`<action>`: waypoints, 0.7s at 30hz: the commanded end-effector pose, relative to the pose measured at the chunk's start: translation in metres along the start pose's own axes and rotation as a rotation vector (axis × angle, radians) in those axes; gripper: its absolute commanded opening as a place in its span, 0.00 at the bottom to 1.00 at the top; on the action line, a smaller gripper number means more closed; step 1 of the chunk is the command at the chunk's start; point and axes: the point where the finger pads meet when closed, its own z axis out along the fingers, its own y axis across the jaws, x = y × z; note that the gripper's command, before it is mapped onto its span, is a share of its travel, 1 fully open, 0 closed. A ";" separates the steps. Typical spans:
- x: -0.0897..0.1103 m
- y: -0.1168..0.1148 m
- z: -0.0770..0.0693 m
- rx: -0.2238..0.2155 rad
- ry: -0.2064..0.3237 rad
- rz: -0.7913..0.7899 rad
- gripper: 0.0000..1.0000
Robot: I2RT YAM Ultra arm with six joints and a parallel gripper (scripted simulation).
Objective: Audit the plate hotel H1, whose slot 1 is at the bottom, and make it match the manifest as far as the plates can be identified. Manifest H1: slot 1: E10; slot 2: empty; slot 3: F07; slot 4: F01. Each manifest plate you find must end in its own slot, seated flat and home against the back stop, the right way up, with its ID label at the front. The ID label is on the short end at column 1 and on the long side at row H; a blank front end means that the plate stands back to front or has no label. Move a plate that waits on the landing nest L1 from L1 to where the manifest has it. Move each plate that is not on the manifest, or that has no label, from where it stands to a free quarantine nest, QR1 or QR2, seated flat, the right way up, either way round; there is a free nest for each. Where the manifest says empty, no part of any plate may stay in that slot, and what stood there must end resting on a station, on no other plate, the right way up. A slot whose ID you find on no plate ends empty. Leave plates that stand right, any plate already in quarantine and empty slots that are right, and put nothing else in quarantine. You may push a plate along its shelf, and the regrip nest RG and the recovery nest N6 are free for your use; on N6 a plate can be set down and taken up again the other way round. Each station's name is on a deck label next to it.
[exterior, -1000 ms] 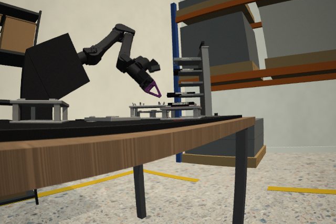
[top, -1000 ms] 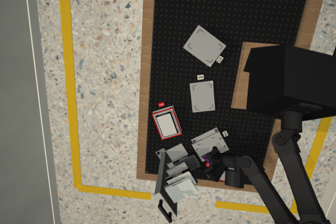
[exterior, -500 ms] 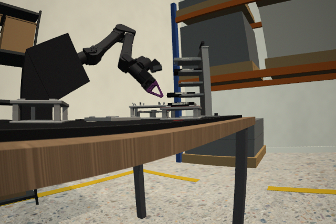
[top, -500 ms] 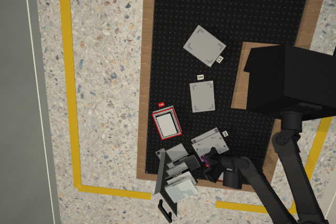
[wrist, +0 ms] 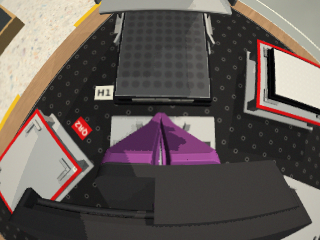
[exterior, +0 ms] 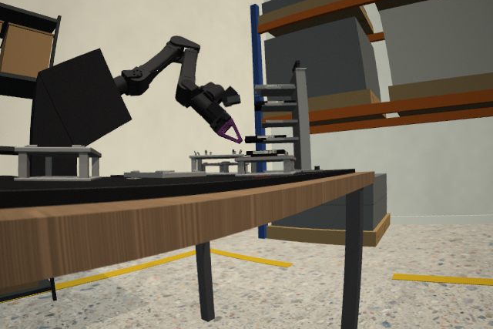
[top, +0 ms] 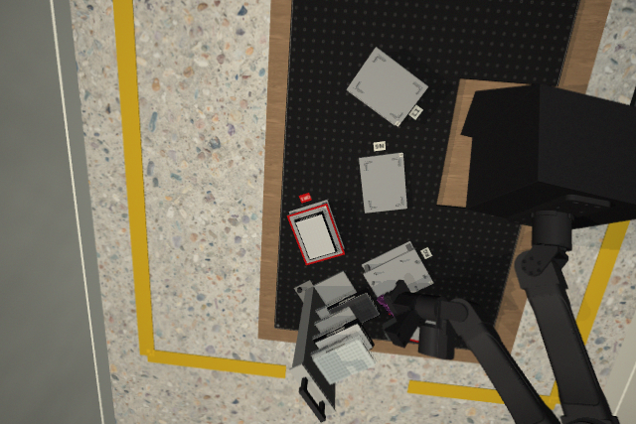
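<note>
The plate hotel H1 (top: 308,327) (exterior: 301,118) stands at the table's corner. A dark plate (wrist: 163,54) (exterior: 264,139) (top: 359,306) sticks out forward from a low shelf. Another dark plate (exterior: 264,152) lies on the shelf below it, and one more (exterior: 276,103) lies higher up. A pale gridded plate (top: 343,357) also shows in the hotel in the top view. My gripper (top: 381,302) (exterior: 239,141) (wrist: 160,118) is shut and empty. Its tip points down at an angle and hangs just in front of the protruding dark plate's front edge, not touching it.
Nest QR1 holds a white plate (top: 314,234) (wrist: 294,80). The red-framed nest QR2 (wrist: 34,156) is bare. The nests RG (top: 397,265), N6 (top: 383,182) and L1 (top: 386,85) are bare. The arm's black base box (top: 550,147) stands at the right.
</note>
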 end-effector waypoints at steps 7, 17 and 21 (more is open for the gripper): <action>-0.009 -0.002 0.003 0.007 -0.014 -0.001 0.00; -0.014 -0.002 0.008 0.007 -0.014 -0.001 0.00; -0.015 -0.002 0.009 0.007 -0.014 -0.001 0.00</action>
